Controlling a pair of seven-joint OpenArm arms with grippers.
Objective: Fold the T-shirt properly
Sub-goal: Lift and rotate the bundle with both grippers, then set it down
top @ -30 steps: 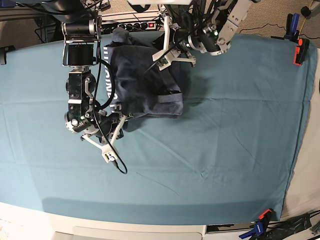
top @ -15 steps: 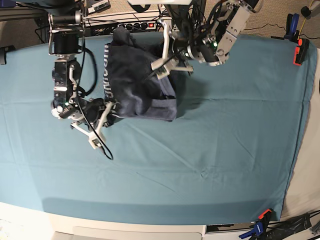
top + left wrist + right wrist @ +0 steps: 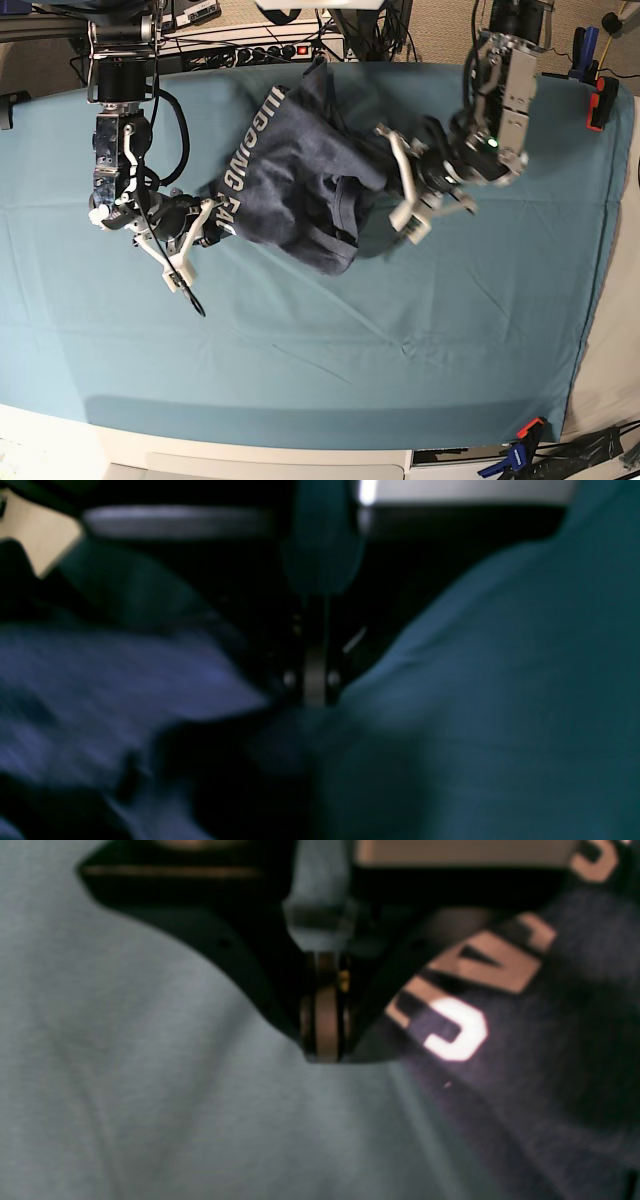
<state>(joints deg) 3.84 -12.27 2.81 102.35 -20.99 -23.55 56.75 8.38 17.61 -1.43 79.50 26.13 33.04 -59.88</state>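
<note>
The slate-blue T-shirt [image 3: 300, 190] hangs stretched between both arms at the back of the table, white lettering along its left side. My right gripper [image 3: 208, 215], at the left of the base view, is shut on the shirt's lower left edge. Its wrist view shows the closed fingertips [image 3: 322, 1040] at the edge of the T-shirt [image 3: 525, 1050], beside the white letters. My left gripper [image 3: 383, 172] is shut on the shirt's right side. Its blurred wrist view shows closed fingertips [image 3: 315, 680] meeting the dark T-shirt [image 3: 125, 690].
The teal table cloth [image 3: 400, 330] covers the whole table. An orange clamp [image 3: 600, 100] grips the far right edge and a blue-and-orange clamp [image 3: 520, 448] the near right corner. A power strip and cables [image 3: 270, 50] lie behind the table.
The left arm has swung right and the right arm left, drawing the bunched shirt out wider between them. The shirt has turned so its lettering runs slanted.
</note>
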